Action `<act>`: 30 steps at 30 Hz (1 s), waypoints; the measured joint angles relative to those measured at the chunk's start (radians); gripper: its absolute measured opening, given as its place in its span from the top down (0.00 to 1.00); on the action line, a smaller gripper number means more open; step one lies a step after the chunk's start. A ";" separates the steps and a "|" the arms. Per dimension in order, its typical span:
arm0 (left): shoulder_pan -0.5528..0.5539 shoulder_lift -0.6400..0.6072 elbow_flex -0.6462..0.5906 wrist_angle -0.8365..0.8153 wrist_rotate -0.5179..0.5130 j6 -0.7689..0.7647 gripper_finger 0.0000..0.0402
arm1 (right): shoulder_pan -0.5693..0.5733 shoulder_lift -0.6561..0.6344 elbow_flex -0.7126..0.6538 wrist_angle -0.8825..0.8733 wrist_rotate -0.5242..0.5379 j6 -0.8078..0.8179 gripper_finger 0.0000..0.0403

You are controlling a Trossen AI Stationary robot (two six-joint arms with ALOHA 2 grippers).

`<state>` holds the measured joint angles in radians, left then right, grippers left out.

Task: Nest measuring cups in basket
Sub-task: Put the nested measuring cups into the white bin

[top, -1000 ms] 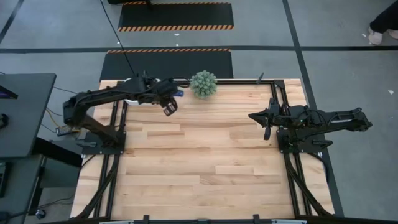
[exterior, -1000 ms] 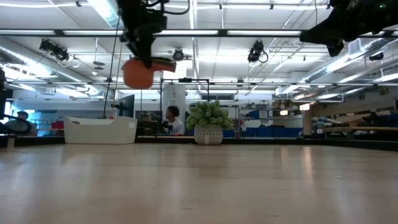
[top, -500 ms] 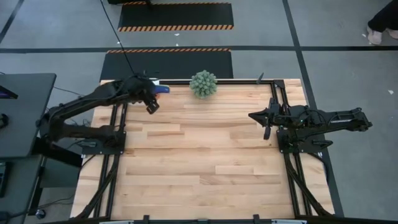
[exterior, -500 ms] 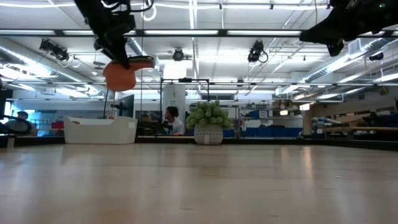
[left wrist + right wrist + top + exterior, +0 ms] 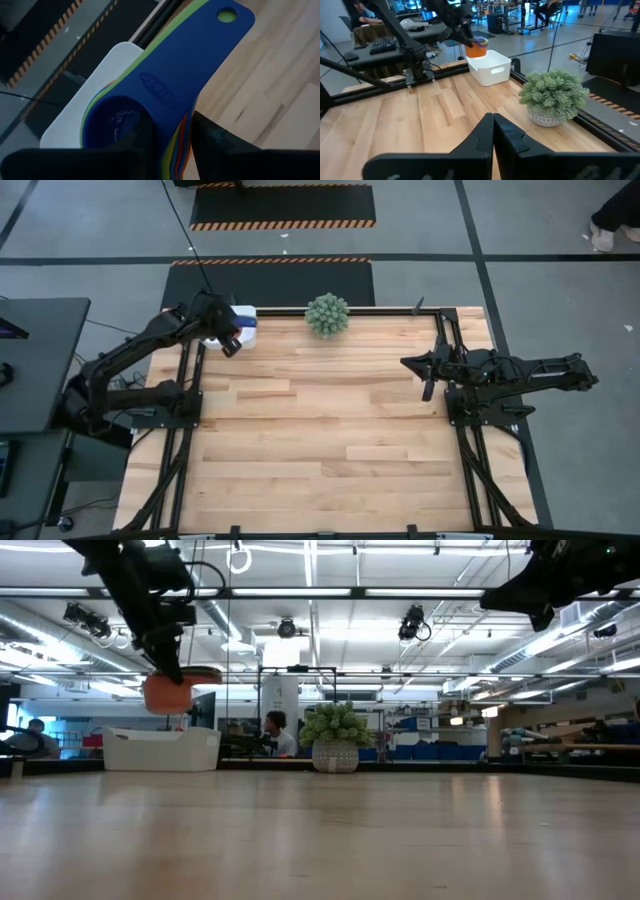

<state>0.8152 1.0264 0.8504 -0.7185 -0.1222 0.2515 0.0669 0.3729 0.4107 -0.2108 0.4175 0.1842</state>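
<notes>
L fingers [image 5: 145,145] pinch nested measuring cups [image 5: 165,90] over basket [image 5: 161,749]; only low view shows gap. R fingers [image 5: 492,135] pressed together.

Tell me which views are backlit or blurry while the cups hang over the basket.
Low view: bright ceiling lights leave the left claw a silhouette above the basket. Left wrist view: measuring cups fill the frame, slightly soft. High view: evenly lit. Right wrist view: right claw dark, plant sharp.
</notes>
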 joint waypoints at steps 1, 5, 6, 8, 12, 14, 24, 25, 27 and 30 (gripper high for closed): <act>0.023 0.000 -0.009 0.015 0.027 0.011 0.75 | 0.000 0.000 0.000 0.000 0.007 0.000 0.97; 0.106 0.000 -0.034 0.061 0.154 0.053 0.75 | 0.000 0.000 0.000 -0.001 0.032 0.000 0.97; 0.123 0.000 -0.039 0.067 0.174 0.062 0.75 | 0.000 0.000 0.000 -0.001 0.037 0.002 0.97; 0.158 0.000 -0.041 0.071 0.186 0.083 0.75 | 0.000 0.000 0.000 -0.001 0.038 0.004 0.97; 0.221 0.000 -0.041 0.073 0.182 0.134 0.75 | 0.000 0.000 0.000 -0.002 0.038 0.004 0.97; 0.244 0.000 -0.041 0.073 0.182 0.151 0.75 | 0.000 0.000 0.000 -0.002 0.038 0.004 0.97; 0.303 0.024 -0.041 0.042 0.186 0.181 0.75 | 0.000 0.000 0.000 -0.008 0.164 0.006 0.97; 0.303 0.035 -0.041 0.036 0.189 0.182 0.75 | 0.000 0.000 0.000 -0.012 0.173 0.006 0.97; 0.303 0.058 -0.041 0.032 0.193 0.188 0.75 | 0.000 0.000 0.000 -0.022 0.185 0.007 0.97; 0.303 0.103 -0.041 0.056 0.194 0.190 0.75 | 0.000 0.000 0.000 -0.028 0.185 0.007 0.97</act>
<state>1.1183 1.1294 0.8093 -0.6623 0.0720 0.4416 0.0669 0.3729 0.4103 -0.2385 0.6025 0.1913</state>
